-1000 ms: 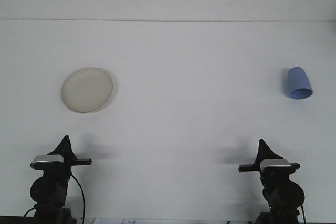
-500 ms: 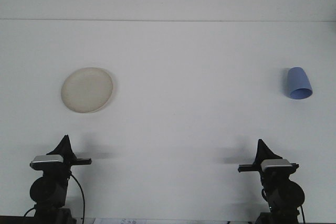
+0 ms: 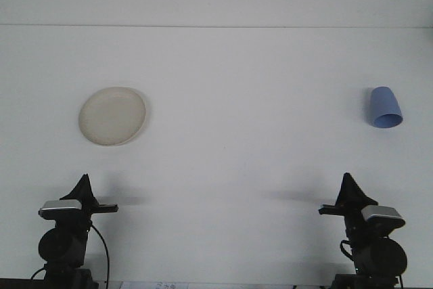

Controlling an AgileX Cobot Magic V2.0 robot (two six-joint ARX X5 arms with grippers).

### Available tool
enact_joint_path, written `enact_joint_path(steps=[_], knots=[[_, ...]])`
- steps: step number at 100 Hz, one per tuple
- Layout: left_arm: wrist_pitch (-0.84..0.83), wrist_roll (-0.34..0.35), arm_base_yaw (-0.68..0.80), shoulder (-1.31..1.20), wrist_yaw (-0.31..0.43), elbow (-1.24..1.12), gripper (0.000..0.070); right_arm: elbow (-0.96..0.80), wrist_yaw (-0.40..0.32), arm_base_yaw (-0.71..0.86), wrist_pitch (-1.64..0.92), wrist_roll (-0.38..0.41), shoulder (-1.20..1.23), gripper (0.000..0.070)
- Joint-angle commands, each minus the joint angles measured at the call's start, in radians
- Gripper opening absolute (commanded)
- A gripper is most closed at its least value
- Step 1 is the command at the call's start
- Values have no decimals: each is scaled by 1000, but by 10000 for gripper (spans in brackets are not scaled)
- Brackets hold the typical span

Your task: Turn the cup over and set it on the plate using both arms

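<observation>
The blue cup [image 3: 385,107] lies on its side at the far right of the white table [image 3: 237,99], well apart from the cream plate [image 3: 112,116] at the left. Both grippers, left [image 3: 84,186] and right [image 3: 350,187], sit near the front edge holding nothing; how wide either stands cannot be told from here. The right arm is nearer, so it should probably reach first, gripping the cup's wall squarely so it doesn't roll.

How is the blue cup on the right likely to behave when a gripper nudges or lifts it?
The small blue tapered cup looks thin and plastic, so probably light and easily shoved. It seems tilted or lying over, so its round wall may roll in a curve. Smooth sides could slip.
</observation>
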Motion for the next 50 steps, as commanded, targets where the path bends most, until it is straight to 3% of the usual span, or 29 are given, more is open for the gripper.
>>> enact_joint_path(steps=[1, 10, 13, 32, 39, 50], knots=[[13, -3, 0, -2, -2, -19, 15, 102, 26, 1, -12, -42, 39, 152], [13, -3, 0, -2, -3, -19, 15, 233, 79, 1, -88, -144, 141, 476], [13, -3, 0, -2, -2, -19, 15, 274, 93, 0, -113, -170, 180, 524], [13, -3, 0, -2, -2, -19, 15, 459, 206, -1, -210, -376, 432, 528], [13, -3, 0, -2, -2, -19, 15, 494, 255, -11, -204, -418, 533, 528], [13, -3, 0, -2, -2, -19, 15, 536, 269, -68, -177, -462, 711, 528]])
